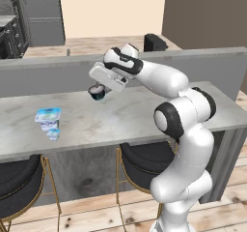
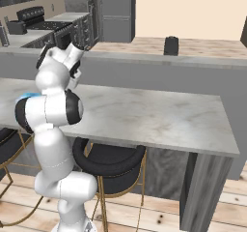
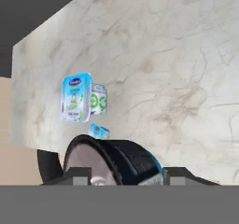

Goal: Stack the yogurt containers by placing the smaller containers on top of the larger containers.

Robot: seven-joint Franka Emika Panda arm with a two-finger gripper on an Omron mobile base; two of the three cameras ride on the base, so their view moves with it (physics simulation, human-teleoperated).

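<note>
My tool was clenched on the round dark cup with its teal base, lifted above the veined marble table. The boxy pale-blue-and-white tub lay well apart on the table, the tiny pale-blue pack just beside it.

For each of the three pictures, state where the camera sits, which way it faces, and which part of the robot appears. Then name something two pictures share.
Left base view: behind the arm, left side, facing the marble counter; arm rises lower right, end effector holding the dark cup.
Right base view: behind-right, facing the same counter; arm lower left.
Hand view: on the hand, looking down past the cup at the counter.
Shared: left base and hand views both show the pale-blue tub and tiny pack.
</note>
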